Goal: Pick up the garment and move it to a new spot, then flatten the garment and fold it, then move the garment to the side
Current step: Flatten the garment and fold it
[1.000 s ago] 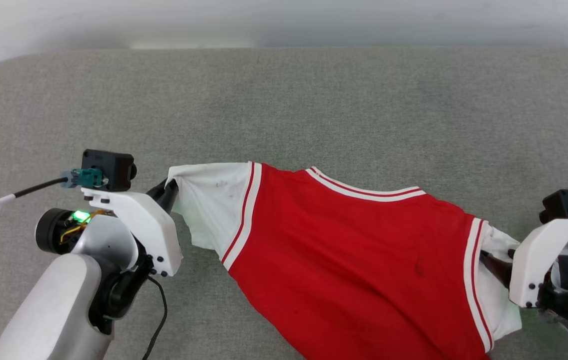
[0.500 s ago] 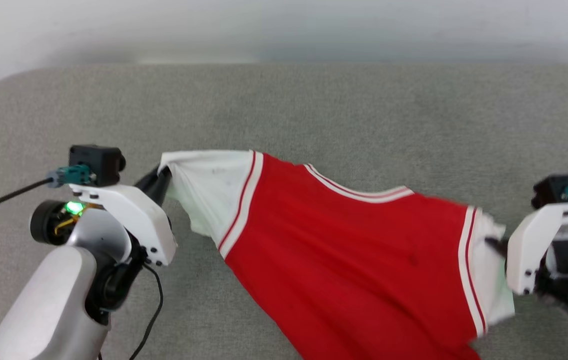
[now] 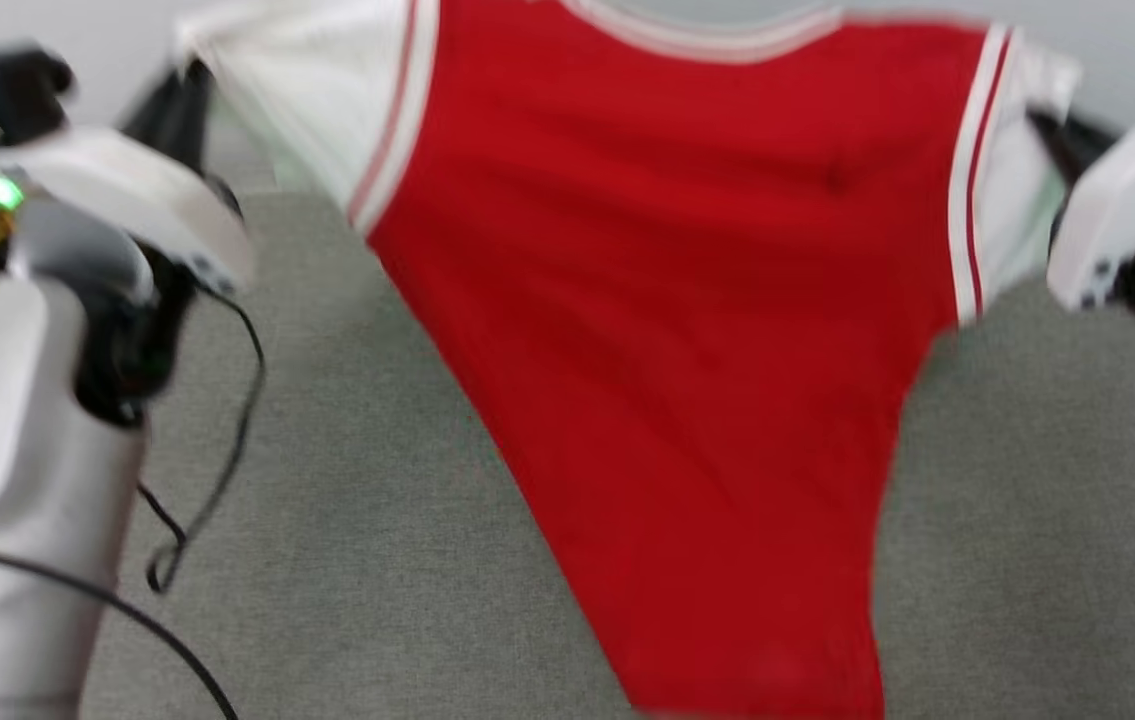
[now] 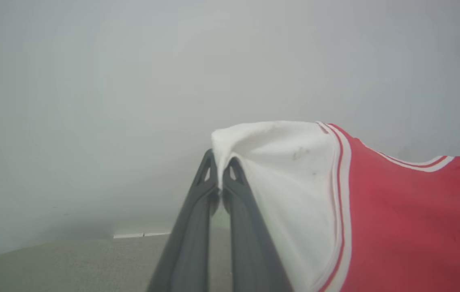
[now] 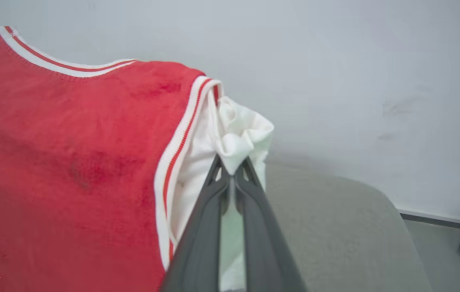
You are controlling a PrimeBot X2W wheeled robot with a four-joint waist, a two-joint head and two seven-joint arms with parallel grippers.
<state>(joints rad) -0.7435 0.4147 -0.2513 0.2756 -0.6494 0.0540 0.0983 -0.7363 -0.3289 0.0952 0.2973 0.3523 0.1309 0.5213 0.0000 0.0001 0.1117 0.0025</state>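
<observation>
Jersey (image 3: 687,300), soft red fabric with white sleeves, now hangs lifted, left gripper (image 4: 220,164) and right gripper (image 5: 232,167) each pinching a sleeve; pickup achieved.

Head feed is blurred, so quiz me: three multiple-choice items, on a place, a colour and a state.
1. Where do the left arm's jaws grip the red soft-fabric jersey shirt? A. neckline B. white sleeve C. bottom hem
2. What colour is the cloth-covered surface below? A. grey B. blue C. brown
3. How is the shirt? A. folded flat B. heaped C. held up, spread between both arms' jaws
Answers: 1 B, closed jaws pinch sleeve fabric; 2 A, grey weave shows beneath; 3 C, both sleeves pinched, body hanging.
</observation>
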